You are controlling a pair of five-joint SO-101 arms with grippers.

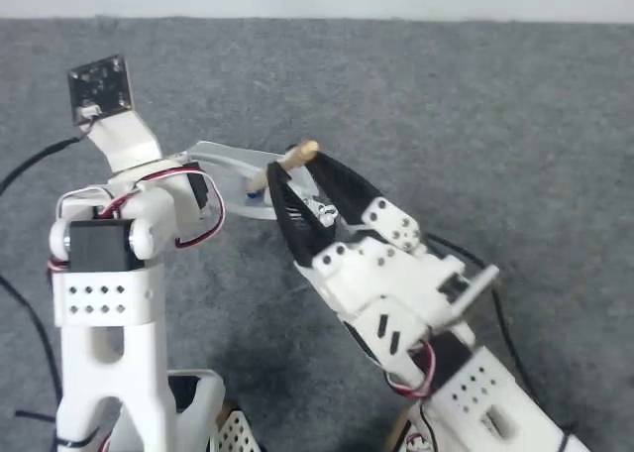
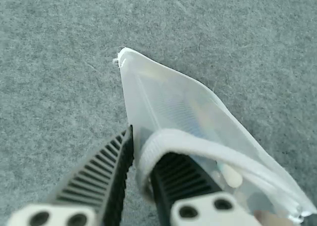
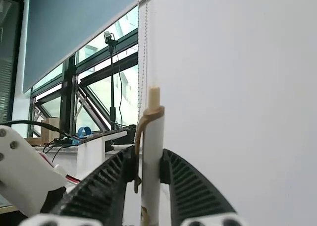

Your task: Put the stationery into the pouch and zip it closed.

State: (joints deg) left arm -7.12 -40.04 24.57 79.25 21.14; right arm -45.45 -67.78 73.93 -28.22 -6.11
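Observation:
A translucent white pouch (image 2: 173, 107) is held over the grey carpet, with my left gripper (image 2: 136, 137) shut on its white zipper band (image 2: 198, 144). A pale item (image 2: 230, 176) shows through its wall. In the high view the pouch (image 1: 233, 165) sits between the two arms. My right gripper (image 3: 148, 159) is shut on a white pen (image 3: 151, 146) with a tan clip and tip. Seen from above, the pen (image 1: 297, 158) points up and away between the black fingers of the right gripper (image 1: 294, 169), and its lower end meets the pouch's edge.
Grey carpet (image 1: 475, 115) covers the whole table, with free room to the back and right. The left arm's white body (image 1: 109, 274) stands at the front left, with black cables (image 1: 25, 174) beside it. A wall and window show behind the pen.

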